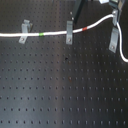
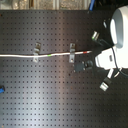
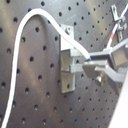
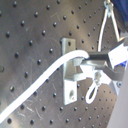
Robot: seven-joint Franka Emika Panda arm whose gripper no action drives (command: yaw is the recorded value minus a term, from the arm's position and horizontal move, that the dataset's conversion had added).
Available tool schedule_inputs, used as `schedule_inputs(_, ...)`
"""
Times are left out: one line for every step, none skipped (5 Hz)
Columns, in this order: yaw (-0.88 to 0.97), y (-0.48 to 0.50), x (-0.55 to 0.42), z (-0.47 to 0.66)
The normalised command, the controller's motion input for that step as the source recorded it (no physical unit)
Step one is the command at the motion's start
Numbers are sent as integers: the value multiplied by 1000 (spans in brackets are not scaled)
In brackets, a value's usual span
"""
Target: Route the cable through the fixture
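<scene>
The white cable (image 1: 50, 34) runs from the first exterior view's left across the black board. It crosses the left clip fixture (image 1: 24, 31) and the middle clip fixture (image 1: 69, 31). Its green band (image 1: 40, 34) lies between them and its red band (image 1: 85, 29) just past the middle one. It then rises over the right fixture (image 1: 115, 36) and loops down. In both wrist views my gripper (image 4: 95, 61) is shut on the cable (image 4: 50, 75) just beside a metal fixture (image 4: 70, 72). The gripper also shows in the first wrist view (image 3: 95, 64).
The black perforated board (image 1: 60, 85) fills the first exterior view. In the second exterior view the white arm (image 2: 117, 35) covers the right side above the cable's end. A small blue object (image 2: 1, 89) lies at the second exterior view's left edge.
</scene>
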Motion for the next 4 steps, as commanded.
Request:
schedule_inputs(-908, 0, 3, -156)
schedule_inputs(-866, 0, 4, -261)
schedule_inputs(-743, 15, 35, -364)
schedule_inputs(-686, 37, 65, -415)
